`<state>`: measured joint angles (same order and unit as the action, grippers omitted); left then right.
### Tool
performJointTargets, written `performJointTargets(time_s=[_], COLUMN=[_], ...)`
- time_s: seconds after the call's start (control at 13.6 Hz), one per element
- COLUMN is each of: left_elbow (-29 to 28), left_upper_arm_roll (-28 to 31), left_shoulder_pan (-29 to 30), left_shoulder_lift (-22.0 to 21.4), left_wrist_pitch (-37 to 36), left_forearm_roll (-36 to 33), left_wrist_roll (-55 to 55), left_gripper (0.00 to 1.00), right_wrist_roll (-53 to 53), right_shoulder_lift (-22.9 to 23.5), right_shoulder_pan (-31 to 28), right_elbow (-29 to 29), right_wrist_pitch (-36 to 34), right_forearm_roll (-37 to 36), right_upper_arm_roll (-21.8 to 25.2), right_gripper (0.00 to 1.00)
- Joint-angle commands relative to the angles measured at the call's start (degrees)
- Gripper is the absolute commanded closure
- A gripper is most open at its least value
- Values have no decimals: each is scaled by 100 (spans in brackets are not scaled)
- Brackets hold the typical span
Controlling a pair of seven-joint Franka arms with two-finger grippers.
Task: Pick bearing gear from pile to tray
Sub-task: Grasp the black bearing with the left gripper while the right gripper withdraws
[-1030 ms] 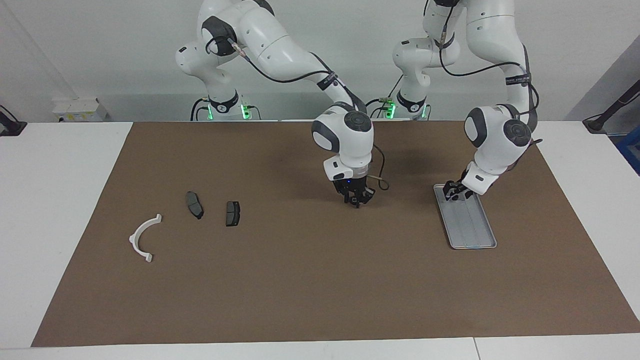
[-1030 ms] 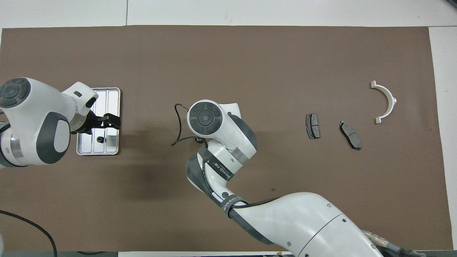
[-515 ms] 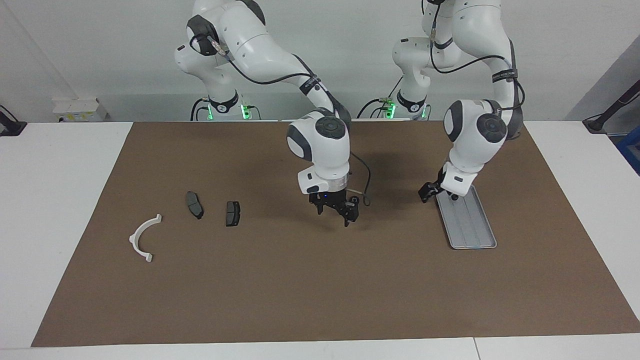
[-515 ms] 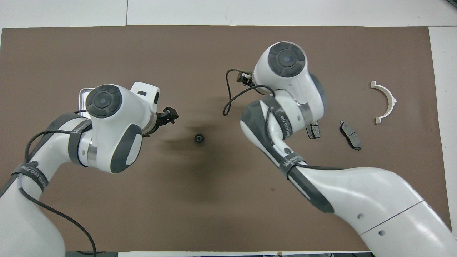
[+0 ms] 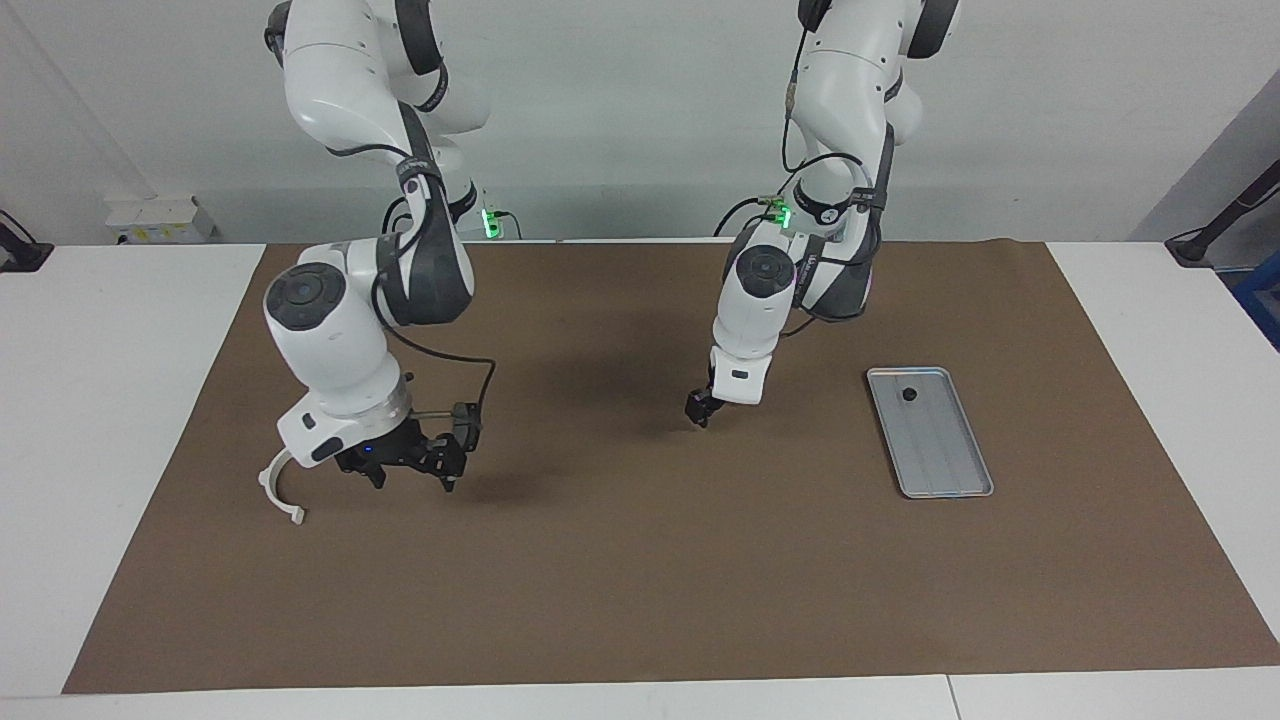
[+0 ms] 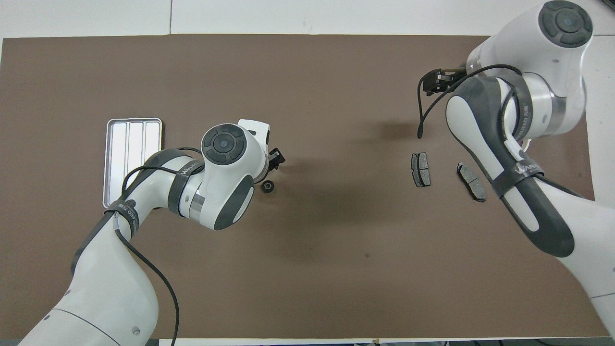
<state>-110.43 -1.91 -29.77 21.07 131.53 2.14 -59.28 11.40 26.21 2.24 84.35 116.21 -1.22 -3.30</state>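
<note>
overhead view: bearing gear (image 6: 267,186) lies beside left claw (image 5: 698,412), state i cannot tell. centre it before clenching. right claw (image 5: 408,468) is released.

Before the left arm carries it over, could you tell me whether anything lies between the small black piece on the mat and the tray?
Nothing visible does: only the left arm hangs over the mat between the black piece and the tray. The left gripper hangs close by the piece.

One bearing gear (image 5: 908,394) lies in the tray (image 5: 945,460), brake pads (image 6: 421,169) well apart.
</note>
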Motion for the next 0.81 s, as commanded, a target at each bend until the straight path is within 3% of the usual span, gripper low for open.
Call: performJointTargets(time_s=[0.0,0.52,0.74], left_elbow=[48,-83,-171], left_upper_arm_roll=[103,103,103], left_shoulder_pan=[-196,-275,-284], left_shoulder_lift=[29,3,-15], left_wrist_pitch=[13,31,40], left_forearm_roll=[-91,-100,-100], left_wrist_roll=[-232,-268,-268], left_gripper=[13,25,32], right_wrist_roll=[-277,-1516,-1597], right_shoulder_lift=[-492,-1740,-2460], right_shoulder_pan=[-258,-610,-628], right_elbow=[125,485,959], right_wrist_pitch=[-466,-1372,-1504], right_forearm_roll=[60,60,200], right_upper_arm_roll=[-109,-109,-109], right_gripper=[0,0,0])
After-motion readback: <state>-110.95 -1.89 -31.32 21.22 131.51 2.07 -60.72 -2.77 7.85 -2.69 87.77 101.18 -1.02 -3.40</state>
